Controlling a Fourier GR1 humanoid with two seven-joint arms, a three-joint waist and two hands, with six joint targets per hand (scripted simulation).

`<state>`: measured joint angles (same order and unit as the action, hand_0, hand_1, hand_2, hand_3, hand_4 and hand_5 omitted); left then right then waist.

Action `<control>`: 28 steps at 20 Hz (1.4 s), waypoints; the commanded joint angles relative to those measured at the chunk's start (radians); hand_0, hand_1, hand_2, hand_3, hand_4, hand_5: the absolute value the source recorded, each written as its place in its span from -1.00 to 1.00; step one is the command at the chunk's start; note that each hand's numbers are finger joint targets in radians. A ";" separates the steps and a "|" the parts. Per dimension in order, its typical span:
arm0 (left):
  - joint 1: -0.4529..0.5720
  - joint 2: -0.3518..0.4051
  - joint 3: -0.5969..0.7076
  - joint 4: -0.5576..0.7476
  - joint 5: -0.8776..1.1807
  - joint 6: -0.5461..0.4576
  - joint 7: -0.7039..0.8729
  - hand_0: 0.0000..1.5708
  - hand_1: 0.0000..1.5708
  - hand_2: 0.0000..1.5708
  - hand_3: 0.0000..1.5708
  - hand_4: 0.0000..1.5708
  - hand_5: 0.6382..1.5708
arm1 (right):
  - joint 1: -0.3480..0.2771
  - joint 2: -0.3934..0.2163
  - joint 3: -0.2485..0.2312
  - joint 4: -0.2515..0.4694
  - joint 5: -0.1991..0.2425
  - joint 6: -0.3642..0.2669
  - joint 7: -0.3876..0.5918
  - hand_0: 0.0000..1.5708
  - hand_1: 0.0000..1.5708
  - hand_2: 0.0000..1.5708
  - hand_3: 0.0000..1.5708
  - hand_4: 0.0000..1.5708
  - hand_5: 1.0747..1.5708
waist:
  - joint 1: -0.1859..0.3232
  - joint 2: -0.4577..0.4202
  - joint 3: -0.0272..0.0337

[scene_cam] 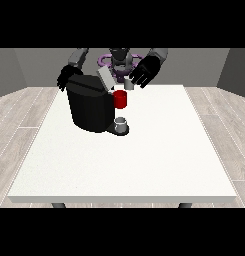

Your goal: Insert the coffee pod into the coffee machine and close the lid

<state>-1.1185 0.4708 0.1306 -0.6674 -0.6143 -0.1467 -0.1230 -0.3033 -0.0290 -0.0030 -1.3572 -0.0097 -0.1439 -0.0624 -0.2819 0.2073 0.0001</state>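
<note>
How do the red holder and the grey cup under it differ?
The red holder sits high on the coffee machine, beneath the raised lid; the grey cup stands low on the machine's base. The red holder looks larger than the grey cup. Red against pale grey. Both are round, upright and at the machine's front, one above the other.
</note>
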 commanded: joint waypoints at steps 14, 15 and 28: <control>-0.036 -0.056 -0.024 0.031 -0.039 0.009 0.027 0.60 0.60 0.65 0.54 -0.35 1.00 | -0.065 -0.016 -0.046 -0.028 -0.011 -0.042 0.087 -1.00 -1.00 -1.00 -1.00 -0.33 1.00 | 0.001 0.007 -0.0001; 0.010 -0.030 -0.011 0.034 -0.033 0.024 -0.037 0.59 0.59 0.65 0.54 -0.36 1.00 | 0.012 -0.020 -0.035 -0.037 -0.025 0.008 -0.004 -1.00 -1.00 -1.00 -1.00 -0.33 1.00 | -0.011 0.035 0.0000; -0.065 -0.021 0.002 0.062 -0.046 0.000 0.015 0.51 0.51 0.59 0.51 -0.38 1.00 | 0.000 0.022 -0.021 -0.042 -0.006 -0.039 -0.017 -1.00 -1.00 -1.00 -1.00 -0.41 1.00 | -0.019 0.050 0.0000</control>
<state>-1.1679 0.4315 0.1235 -0.6198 -0.6568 -0.1389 -0.1199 -0.3230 -0.0414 -0.0479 -1.3873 -0.0345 -0.1553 -0.0577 -0.2956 0.2540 0.0002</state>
